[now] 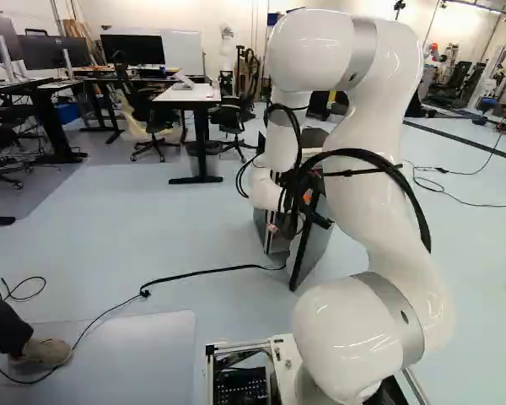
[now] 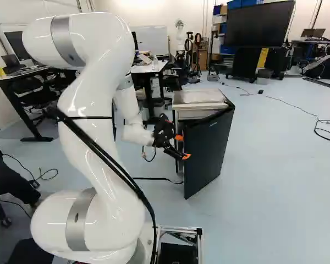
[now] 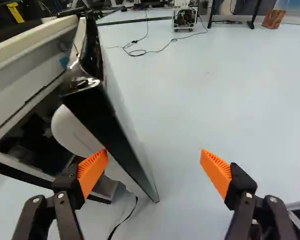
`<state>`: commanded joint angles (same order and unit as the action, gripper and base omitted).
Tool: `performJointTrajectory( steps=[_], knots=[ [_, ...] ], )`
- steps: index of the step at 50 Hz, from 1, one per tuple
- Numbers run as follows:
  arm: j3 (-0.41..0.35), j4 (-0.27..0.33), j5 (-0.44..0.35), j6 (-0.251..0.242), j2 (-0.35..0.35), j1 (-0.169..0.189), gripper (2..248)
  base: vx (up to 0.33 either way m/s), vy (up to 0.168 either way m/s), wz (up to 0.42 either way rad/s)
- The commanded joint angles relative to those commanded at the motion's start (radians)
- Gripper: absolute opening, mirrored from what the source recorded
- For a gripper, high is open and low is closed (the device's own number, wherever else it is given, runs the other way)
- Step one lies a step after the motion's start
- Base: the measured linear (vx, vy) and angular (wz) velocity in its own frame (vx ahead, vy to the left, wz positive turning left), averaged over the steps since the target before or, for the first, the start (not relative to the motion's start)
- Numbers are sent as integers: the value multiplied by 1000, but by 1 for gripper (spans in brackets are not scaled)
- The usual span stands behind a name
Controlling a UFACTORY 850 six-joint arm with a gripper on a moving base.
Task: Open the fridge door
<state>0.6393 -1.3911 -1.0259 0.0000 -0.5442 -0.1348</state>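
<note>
We see the pincer (image 2: 183, 147) open, its two fingers spread wide, with orange pads (image 3: 92, 172) facing each other at the fridge door (image 2: 209, 148). In the wrist view, one finger lies on the door's inner side, overlapping the pale inner lining (image 3: 72, 131); the door's dark free edge passes between the two fingers, much nearer that one, while the other finger has floor (image 3: 260, 115) beneath it. Whether the nearer finger touches the door, we cannot tell. The door stands ajar, swung out from the fridge body (image 2: 201, 98), which rests on the floor just beyond the pincer. Our white arm (image 2: 93, 99) rises at the left of the right base view and bends down toward the door. A black cable (image 1: 211, 272) runs along the floor to the foot of the fridge. Farther out, we note a large screen (image 2: 254, 25) and another robot (image 2: 180, 34) in the background.
</note>
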Motion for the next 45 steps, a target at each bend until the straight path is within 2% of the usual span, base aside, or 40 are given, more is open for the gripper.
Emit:
performJointTrajectory(
  steps=[31,45],
  knots=[
    [-23,-4,0,0,12,8,247,0,0,0],
    [-32,-4,-36,0,17,2,247,0,0,0]
  ],
)
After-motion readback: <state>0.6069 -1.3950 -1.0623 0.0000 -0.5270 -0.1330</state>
